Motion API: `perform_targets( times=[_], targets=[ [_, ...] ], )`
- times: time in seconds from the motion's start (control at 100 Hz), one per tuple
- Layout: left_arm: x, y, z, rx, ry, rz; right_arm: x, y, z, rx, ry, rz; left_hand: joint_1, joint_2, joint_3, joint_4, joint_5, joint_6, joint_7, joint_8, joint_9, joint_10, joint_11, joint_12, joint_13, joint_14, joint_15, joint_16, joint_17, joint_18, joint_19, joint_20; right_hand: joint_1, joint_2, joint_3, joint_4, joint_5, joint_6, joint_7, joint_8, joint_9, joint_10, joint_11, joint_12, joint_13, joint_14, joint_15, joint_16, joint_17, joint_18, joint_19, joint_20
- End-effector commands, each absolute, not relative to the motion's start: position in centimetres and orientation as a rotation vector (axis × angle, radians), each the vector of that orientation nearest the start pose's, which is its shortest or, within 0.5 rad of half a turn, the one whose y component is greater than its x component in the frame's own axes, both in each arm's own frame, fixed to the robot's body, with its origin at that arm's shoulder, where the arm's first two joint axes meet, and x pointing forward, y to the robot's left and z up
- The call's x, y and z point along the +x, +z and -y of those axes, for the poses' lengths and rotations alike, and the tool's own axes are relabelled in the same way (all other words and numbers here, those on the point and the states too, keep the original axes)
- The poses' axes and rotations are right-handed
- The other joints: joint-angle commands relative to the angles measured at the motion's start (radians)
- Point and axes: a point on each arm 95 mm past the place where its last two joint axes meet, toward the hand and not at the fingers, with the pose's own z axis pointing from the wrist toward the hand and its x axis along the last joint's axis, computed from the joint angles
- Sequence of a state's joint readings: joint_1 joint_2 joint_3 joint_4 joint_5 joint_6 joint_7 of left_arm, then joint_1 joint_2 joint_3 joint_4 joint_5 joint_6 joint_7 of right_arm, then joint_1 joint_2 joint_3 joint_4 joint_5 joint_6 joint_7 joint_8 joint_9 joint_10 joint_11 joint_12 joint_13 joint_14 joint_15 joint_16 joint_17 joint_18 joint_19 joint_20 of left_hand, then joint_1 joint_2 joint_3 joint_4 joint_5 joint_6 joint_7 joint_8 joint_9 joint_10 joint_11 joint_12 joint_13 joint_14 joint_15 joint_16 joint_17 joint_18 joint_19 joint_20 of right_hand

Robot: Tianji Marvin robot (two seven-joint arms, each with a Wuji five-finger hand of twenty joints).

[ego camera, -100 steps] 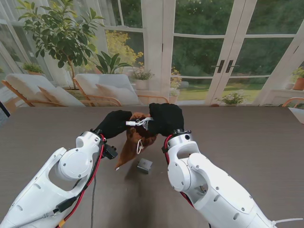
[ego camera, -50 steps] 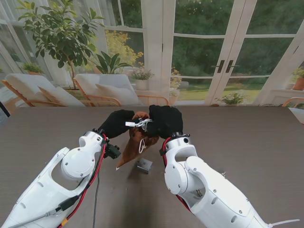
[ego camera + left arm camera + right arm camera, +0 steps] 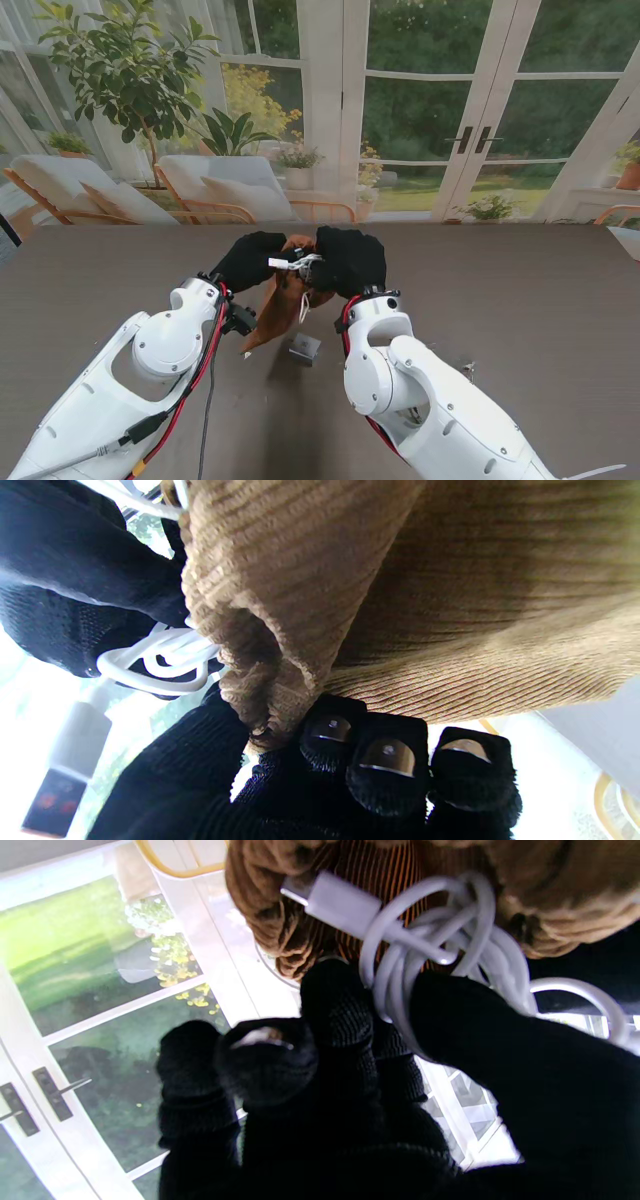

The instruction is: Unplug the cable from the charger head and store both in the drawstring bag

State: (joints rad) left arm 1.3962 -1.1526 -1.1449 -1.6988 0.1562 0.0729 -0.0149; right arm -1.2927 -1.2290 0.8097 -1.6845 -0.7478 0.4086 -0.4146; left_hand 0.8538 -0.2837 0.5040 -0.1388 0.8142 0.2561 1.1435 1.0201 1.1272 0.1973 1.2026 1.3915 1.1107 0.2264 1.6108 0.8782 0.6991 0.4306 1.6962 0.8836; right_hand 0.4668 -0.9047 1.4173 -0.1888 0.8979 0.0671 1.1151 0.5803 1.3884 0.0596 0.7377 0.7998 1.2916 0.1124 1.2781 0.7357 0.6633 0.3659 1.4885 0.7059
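Cable (image 3: 297,262) coiled in right hand (image 3: 350,260), one bag (image 3: 283,305) in left hand (image 3: 247,261), one charger head (image 3: 304,347) on table (image 3: 520,300)

A dark wood-grain tabletop (image 3: 560,300). Beyond its far edge, glass doors (image 3: 480,110), a leafy potted tree (image 3: 120,70) and cushioned lounge chairs (image 3: 215,185).

The drawstring bag (image 3: 285,300) is brown, and up close its cloth (image 3: 450,605) is light tan with thin raised lines running across it, and inside its mouth (image 3: 370,880) the lines look orange and dark. The cable (image 3: 435,940) is white all over, with a white plug, and the charger head (image 3: 305,348) on the dark grey-brown table (image 3: 540,300) is grey. Both the left hand (image 3: 250,262) and the right hand (image 3: 350,260) wear black knitted gloves, and the arms (image 3: 160,350) are white with red and black wires.
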Motion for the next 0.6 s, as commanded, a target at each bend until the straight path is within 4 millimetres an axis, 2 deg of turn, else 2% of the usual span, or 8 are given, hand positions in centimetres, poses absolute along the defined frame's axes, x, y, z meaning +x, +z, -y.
perform_targets(
  times=[0.0,0.32,0.47,0.59],
  targets=[
    [43.6,-23.8,6.0,-1.841,-2.164,-1.041,40.5,-22.3,-15.0,1.191,1.86,-0.962,0.069,0.024,0.019,-0.017,-0.033,0.102,0.043,0.024,-0.003,-0.033,0.019,0.029,-0.021,-0.048,0.046,0.012,-0.013,0.023,-0.004,0.026,0.084,0.062,0.115,-0.02,0.026,-0.091,0.054,-0.007,-0.017,0.074,-0.027,0.023,0.019,-0.024,-0.015,-0.015,0.386,0.045,-0.022,-0.03],
    [43.7,-24.1,6.3,-1.859,-2.175,-1.034,40.3,-22.5,-15.1,1.219,1.859,-0.948,0.076,0.022,0.019,-0.021,-0.036,0.102,0.044,0.022,-0.009,-0.025,0.014,0.033,-0.032,-0.037,0.042,0.02,-0.024,0.025,-0.018,0.046,0.085,0.062,0.068,-0.057,0.029,-0.067,0.009,-0.071,-0.048,0.084,-0.037,0.027,0.02,-0.018,-0.048,-0.026,0.343,0.048,-0.048,-0.012],
    [43.8,-24.1,6.3,-1.861,-2.193,-1.017,40.5,-23.1,-14.8,1.208,1.831,-1.014,0.077,0.022,0.019,-0.022,-0.036,0.101,0.045,0.024,-0.01,-0.024,0.014,0.035,-0.031,-0.036,0.042,0.022,-0.025,0.025,-0.021,0.052,0.059,0.117,-0.007,-0.018,-0.009,-0.086,-0.014,-0.091,-0.122,0.081,-0.049,0.041,0.019,-0.01,-0.113,-0.051,0.275,0.024,-0.074,0.007],
    [43.7,-24.0,6.3,-1.868,-2.203,-1.006,40.7,-23.3,-14.4,1.198,1.814,-1.049,0.079,0.02,0.021,-0.023,-0.036,0.1,0.045,0.025,-0.012,-0.021,0.014,0.038,-0.036,-0.033,0.041,0.024,-0.033,0.024,-0.026,0.058,0.085,0.083,0.014,-0.006,-0.099,-0.054,-0.03,-0.096,-0.209,0.085,-0.057,0.061,0.015,0.007,-0.222,-0.09,0.199,0.008,-0.1,0.023]
  ],
)
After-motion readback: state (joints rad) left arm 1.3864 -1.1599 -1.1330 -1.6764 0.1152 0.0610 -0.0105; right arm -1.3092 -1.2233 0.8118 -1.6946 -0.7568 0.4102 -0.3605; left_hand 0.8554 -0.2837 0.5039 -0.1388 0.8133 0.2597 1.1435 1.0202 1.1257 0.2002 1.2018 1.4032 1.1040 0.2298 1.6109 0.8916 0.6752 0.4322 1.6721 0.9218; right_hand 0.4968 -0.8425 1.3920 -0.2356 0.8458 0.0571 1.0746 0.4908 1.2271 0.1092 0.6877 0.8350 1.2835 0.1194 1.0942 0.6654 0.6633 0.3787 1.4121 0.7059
